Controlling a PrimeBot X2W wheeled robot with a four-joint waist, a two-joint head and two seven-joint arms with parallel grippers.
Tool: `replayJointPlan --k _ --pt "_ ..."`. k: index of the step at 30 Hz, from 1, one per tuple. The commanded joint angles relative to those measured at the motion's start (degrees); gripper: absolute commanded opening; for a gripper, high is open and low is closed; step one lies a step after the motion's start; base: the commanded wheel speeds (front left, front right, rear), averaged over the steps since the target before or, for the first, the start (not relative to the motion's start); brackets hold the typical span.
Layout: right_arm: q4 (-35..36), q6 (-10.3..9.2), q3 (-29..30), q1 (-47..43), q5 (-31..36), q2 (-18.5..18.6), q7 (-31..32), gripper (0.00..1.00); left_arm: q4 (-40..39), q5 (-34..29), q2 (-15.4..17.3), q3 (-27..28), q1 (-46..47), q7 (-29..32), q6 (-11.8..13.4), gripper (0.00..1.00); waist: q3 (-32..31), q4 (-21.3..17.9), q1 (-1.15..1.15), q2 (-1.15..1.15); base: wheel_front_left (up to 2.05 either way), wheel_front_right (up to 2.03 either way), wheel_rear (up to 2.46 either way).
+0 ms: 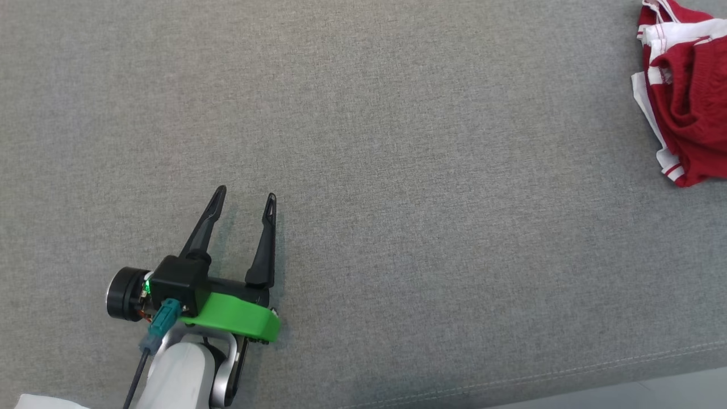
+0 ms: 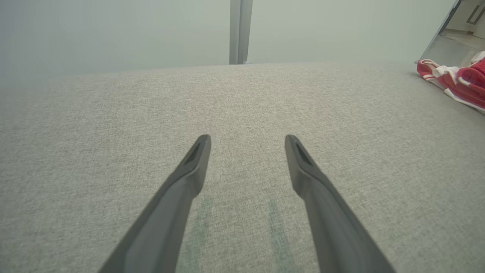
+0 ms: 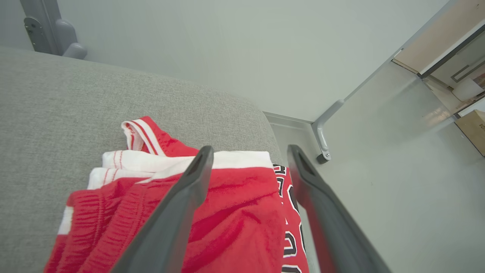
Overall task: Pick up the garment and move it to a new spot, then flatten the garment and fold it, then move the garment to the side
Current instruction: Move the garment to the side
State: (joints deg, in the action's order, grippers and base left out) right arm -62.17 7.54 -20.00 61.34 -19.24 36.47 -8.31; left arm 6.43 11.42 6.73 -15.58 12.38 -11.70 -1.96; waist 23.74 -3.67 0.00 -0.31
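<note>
We see a broad grey sofa (image 1: 397, 170) under both arms. The red-and-white garment (image 1: 687, 108) lies folded in a layered bundle at its far right edge, well apart from our left pincer (image 1: 246, 194), which stands wide over bare fabric, holding nothing. Our right pincer (image 3: 250, 149) is wide too, fingers spread above the garment by the sofa's corner.
</note>
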Motion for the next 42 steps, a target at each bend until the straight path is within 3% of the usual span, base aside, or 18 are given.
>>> replayJointPlan --k 1,16,25,34,42 --pt "0.5 -0.11 -0.6 0.4 -0.3 -0.2 -1.3 1.00 0.3 0.4 0.3 0.4 1.0 -0.4 0.5 1.00 -1.7 -0.2 0.00 0.31 0.00 0.00 0.00" --pt "7.1 -0.11 -1.7 -5.9 -5.8 -5.9 -6.5 1.00 5.4 4.6 -0.6 6.6 -0.7 -3.1 3.4 1.00 -12.4 1.0 0.00 0.31 0.00 0.00 0.00" --pt "16.4 -0.11 1.2 -16.6 -7.6 -11.7 -6.9 1.00 6.3 5.4 -1.3 10.2 -4.9 -3.5 4.4 1.00 -17.6 2.4 0.00 0.31 0.00 0.00 0.00" --pt "29.2 -0.10 6.3 -31.4 -4.5 -21.7 -6.9 1.00 6.4 5.3 -2.1 12.3 -9.2 -3.5 4.6 1.00 -19.9 3.6 0.00 0.31 0.00 0.00 0.00" --pt "39.4 -0.10 13.1 -44.1 3.1 -30.3 -6.9 1.00 7.8 6.2 -2.9 12.2 -10.4 -3.5 3.5 1.00 -20.7 4.9 0.00 0.31 0.00 0.00 0.00"
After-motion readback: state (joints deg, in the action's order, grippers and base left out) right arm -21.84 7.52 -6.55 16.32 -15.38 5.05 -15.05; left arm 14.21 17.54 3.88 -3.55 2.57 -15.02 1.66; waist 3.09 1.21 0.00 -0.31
